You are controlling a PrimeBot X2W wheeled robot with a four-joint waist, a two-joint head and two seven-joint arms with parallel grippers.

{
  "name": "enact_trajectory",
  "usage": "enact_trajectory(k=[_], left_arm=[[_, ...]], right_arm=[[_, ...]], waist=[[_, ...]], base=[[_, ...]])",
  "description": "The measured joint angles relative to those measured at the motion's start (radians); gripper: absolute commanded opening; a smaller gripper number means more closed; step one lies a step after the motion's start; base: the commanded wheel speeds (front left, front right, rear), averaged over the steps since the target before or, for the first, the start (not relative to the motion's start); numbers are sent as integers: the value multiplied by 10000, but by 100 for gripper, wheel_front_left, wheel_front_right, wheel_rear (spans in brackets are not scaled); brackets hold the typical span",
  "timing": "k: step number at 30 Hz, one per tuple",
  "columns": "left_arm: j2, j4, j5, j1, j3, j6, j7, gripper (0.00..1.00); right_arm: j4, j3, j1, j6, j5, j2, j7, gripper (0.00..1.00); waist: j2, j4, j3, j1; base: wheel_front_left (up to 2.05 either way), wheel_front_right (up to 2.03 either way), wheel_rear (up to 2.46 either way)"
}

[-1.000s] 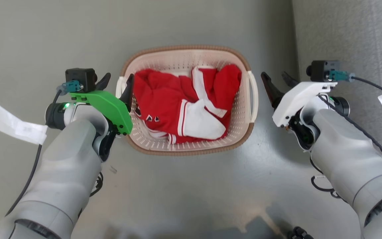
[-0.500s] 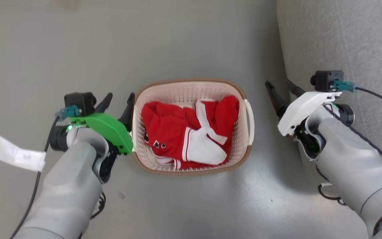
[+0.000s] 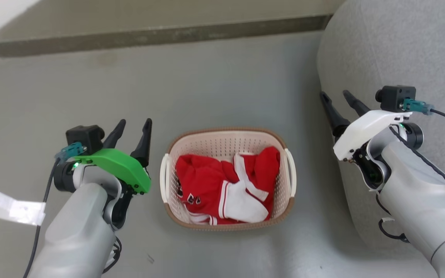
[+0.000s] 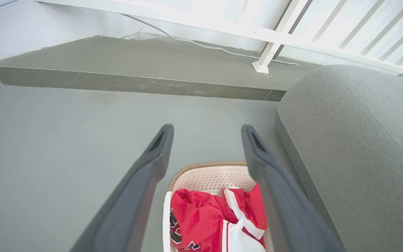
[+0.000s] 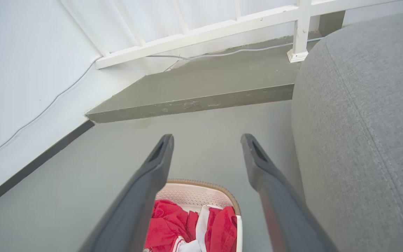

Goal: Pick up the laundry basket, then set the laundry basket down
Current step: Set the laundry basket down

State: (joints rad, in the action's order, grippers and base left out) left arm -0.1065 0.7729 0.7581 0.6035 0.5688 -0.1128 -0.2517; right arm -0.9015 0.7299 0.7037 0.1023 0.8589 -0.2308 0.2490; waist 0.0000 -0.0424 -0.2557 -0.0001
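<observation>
From my head, the basket sits on the floor between my arms, a red-and-white garment heaped inside. My left claw hangs near its left side, fingers spread and holding nothing. My right claw is well apart from its right side, before the grey sofa, likewise spread and empty. Along my left wrist, the basket lies low between the parted fingers, untouched. Along my right wrist, its far rim shows between the parted fingers, with the sofa to the right.

Grey floor, raised step, grey sofa, white railing.
</observation>
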Motion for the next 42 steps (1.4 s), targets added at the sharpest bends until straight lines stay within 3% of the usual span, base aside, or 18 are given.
enact_trajectory(k=[10, 16, 24, 35, 42], left_arm=[[-88, -1281, -568, -906, -1034, 280, 0, 100], [-98, -2036, -1039, -1487, -1603, 468, 0, 100], [-113, -2993, -1697, -2228, -2119, 617, 0, 100], [-50, -4242, -2428, -3259, -2784, 867, -2, 100], [38, -4715, -3010, -3795, -2838, 884, -2, 100]], right_arm=[[1601, -865, -644, -447, -966, -186, 12, 100], [2579, -1684, -1207, -1018, -1561, -366, 13, 100], [3724, -2082, -2143, -1480, -2598, -412, 13, 100], [4901, -2886, -3295, -1837, -3150, -387, 15, 100], [5334, -3256, -3939, -1847, -3369, -334, 15, 100]], waist=[[0, 50, 926, 0], [0, 68, 1299, 0], [0, 104, 1691, 0], [0, 76, 1956, 0], [0, 55, 1956, 0]], base=[[0, 0, 0], [0, 0, 0], [0, 0, 0], [0, 0, 0], [0, 0, 0]])
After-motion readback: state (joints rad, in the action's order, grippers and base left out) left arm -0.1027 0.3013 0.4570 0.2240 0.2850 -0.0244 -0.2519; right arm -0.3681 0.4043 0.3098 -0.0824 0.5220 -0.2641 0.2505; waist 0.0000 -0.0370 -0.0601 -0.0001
